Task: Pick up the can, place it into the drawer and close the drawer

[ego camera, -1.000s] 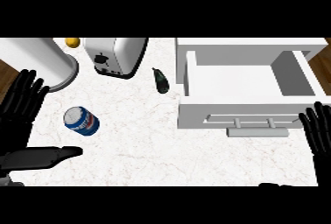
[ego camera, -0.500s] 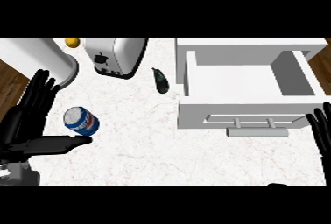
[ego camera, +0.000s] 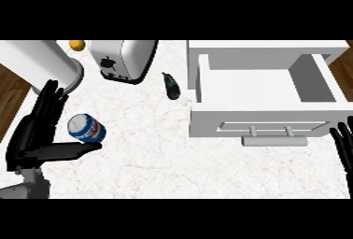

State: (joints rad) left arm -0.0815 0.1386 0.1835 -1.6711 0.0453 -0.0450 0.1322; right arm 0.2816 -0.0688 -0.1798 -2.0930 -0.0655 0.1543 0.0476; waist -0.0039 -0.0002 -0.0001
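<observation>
At the left of the head view, the left hand [ego camera: 38, 135] brackets the can [ego camera: 87, 129]: straight fingers run up along the can's left side and the thumb juts out beneath it, so the hand is spread wide, nothing grasped yet. I judge this the approach to the pick-up; next the fingers must curl round the can before any lift toward the drawer [ego camera: 262, 86], which stands pulled out at the upper right, its handle [ego camera: 276, 140] facing the lower edge. Against the right edge, the right hand [ego camera: 342, 145] rests with fingers straight, holding nothing. A toaster [ego camera: 124, 59] stands at upper centre on the counter [ego camera: 172, 163].
</observation>
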